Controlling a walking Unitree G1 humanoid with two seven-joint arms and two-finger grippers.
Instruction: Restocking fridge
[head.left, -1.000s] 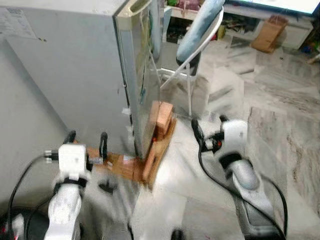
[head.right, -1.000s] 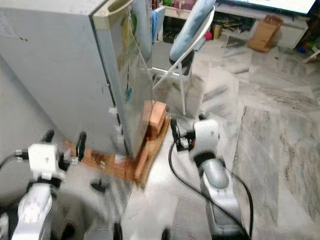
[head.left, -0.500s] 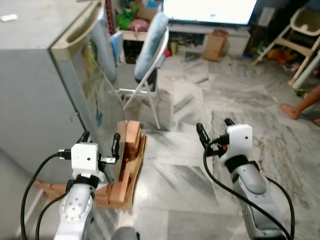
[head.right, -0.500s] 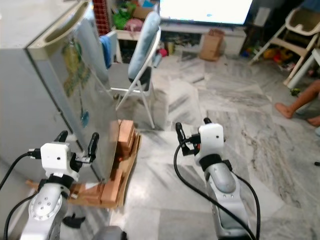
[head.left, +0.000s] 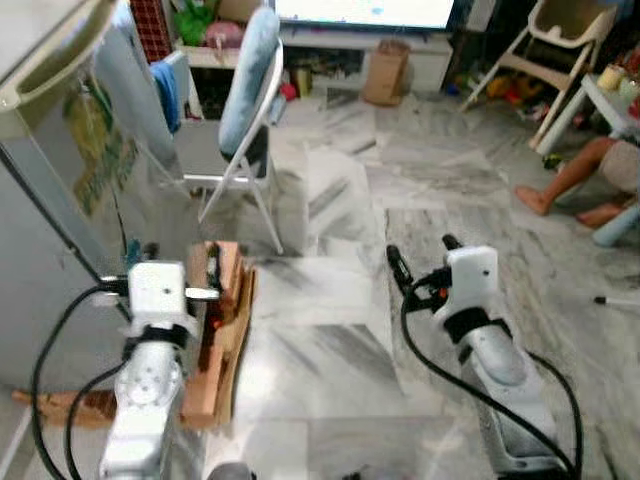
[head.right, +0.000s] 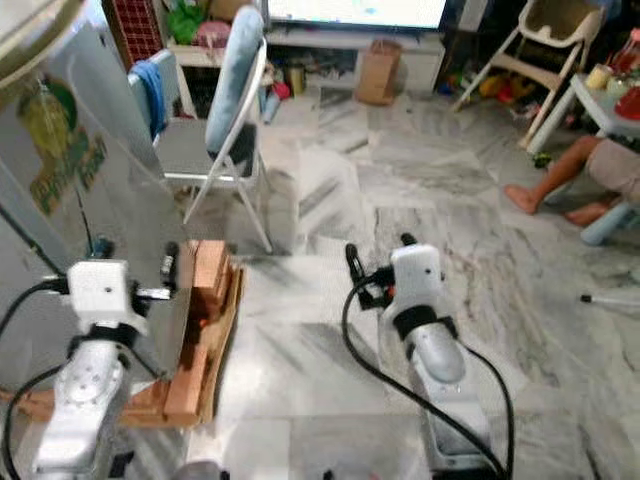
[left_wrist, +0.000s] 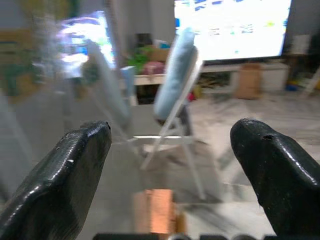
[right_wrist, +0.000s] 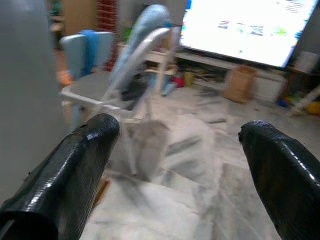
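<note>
A folding chair (head.left: 243, 110) with a blue cushion stands on the marble floor (head.left: 430, 190). Behind it sit a lit screen (right_wrist: 245, 27) and a cardboard box (head.left: 385, 72). A person's bare legs (head.left: 570, 185) rest near a high chair (head.left: 555, 40).

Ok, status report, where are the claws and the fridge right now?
Left claw and right claw both open, empty, held out front. Fridge at left, door shut. Folding chair beyond it, person's legs on floor at right.

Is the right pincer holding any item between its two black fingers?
No, the right pincer is open, and between its black fingers there is just the marble floor and a folding chair beyond.
</note>
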